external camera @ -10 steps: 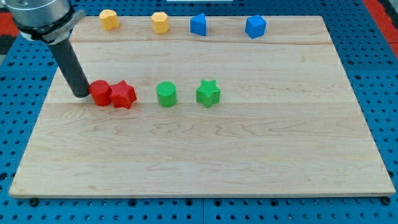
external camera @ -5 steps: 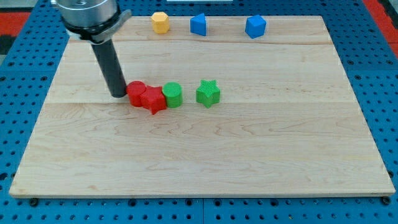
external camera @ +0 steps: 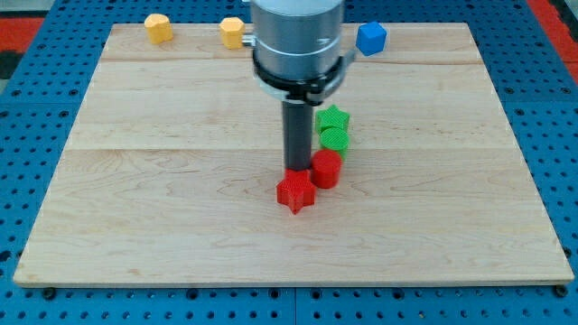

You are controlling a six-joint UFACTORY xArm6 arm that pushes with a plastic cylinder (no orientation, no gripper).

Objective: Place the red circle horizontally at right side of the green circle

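Camera view

End effector: straight dark rod, no jaws to open or close; it grips nothing and acts by pushing only.

Tip position: my tip [external camera: 295, 171] is down on the wooden board [external camera: 135, 226], near the middle of the view, partly hidden behind the red star.

Tip contact: the tip appears to touch the red circle [external camera: 326, 169] on that block's left side, and sits just above the red star [external camera: 295, 191]. True contact or a hairline gap cannot be told.

Task block location: the red circle lies just to the view's right of the tip and directly below the green circle [external camera: 333, 140], touching or almost touching it.

Reference block: the green circle stands just below the green star [external camera: 332, 118]; the two look to be in contact, forming a short column with the red circle at its foot.

Governing relation: the red circle lies to the view's right of the tip, but below the green circle, not beside it. The goal spot, level with the green circle on its right, is up and right of the red circle.

Judgement on next move: a push from the current side would drive the red circle rightward only. The tip likely needs to come under the block afterwards to raise it level.

Risk: an upward push now would likely press the red circle into the green circle and shift it.

Other blocks: two yellow blocks [external camera: 158, 27] [external camera: 233, 32] and a blue block [external camera: 371, 38] lie along the view's top, well apart.
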